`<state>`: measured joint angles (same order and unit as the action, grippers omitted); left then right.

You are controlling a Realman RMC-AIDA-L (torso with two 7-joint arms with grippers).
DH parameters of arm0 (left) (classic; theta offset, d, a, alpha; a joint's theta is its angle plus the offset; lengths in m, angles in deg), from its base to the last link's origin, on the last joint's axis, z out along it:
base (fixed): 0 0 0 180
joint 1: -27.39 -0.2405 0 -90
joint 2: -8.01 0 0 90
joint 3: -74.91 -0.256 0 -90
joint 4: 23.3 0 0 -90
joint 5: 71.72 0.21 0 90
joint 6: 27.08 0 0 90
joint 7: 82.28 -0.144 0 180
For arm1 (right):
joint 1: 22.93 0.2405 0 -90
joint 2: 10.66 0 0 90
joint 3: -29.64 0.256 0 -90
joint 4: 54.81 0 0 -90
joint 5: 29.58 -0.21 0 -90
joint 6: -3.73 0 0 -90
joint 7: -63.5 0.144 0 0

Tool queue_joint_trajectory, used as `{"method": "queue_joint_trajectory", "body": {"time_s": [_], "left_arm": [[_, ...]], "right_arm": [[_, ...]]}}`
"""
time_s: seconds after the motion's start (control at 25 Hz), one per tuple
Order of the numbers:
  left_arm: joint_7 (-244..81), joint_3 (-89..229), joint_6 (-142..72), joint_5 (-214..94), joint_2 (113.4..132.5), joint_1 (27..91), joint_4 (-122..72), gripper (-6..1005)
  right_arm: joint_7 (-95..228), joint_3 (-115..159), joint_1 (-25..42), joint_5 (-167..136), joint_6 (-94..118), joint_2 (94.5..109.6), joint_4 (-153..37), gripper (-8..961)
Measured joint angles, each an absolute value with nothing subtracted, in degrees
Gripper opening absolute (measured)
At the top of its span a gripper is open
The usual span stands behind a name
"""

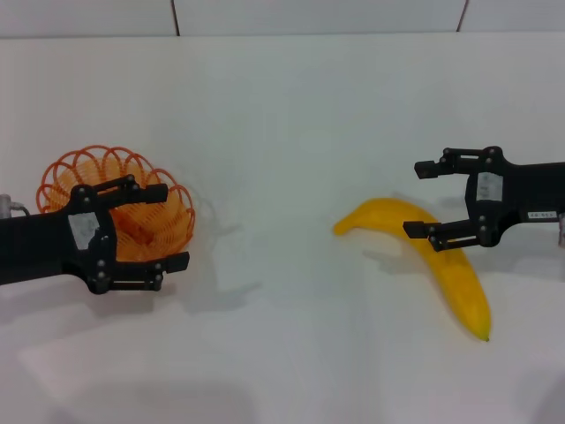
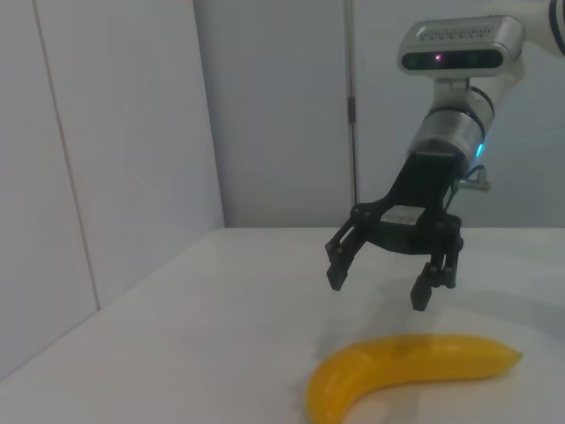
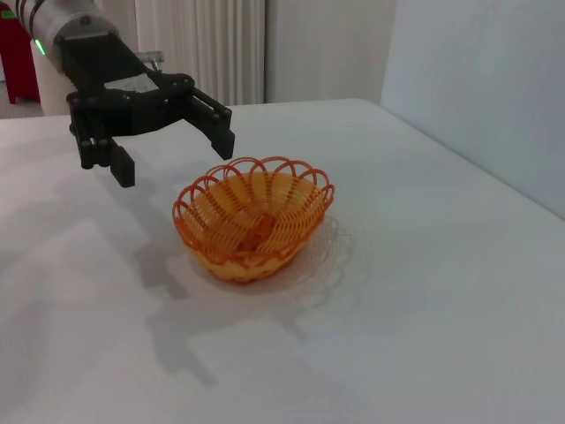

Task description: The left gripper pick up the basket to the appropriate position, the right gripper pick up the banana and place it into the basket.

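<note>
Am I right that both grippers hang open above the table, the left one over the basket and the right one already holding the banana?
Not quite: the right gripper holds nothing. The left wrist view shows it open, above the banana, which lies on the table. The rest stands: the left gripper hangs open over the basket.

The right gripper (image 2: 394, 276) is being held above the banana (image 2: 406, 373), fingers spread wide, not touching it. The banana is lying on the white table (image 2: 203, 327), near a wall.
</note>
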<state>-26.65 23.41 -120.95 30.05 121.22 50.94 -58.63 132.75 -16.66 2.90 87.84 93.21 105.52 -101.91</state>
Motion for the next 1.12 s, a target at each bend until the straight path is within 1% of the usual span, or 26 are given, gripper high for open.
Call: {"method": "queue_joint_trajectory", "body": {"time_s": [0.6,0.84,1.12], "left_arm": [[-25.1,26.4,-121.0,29.9,121.39,51.0,-58.6,903],[-13.7,39.1,-120.3,30.3,121.21,50.9,-62.2,898],[7.9,41.1,-113.8,34.1,120.41,50.6,-73.0,891]], "right_arm": [[132.8,-16.8,3.0,87.8,93.1,105.52,-101.9,862],[132.8,-16.8,3.0,87.8,93.1,105.52,-101.9,862],[132.8,-17.1,3.0,87.8,93.1,105.52,-101.8,862]]}}
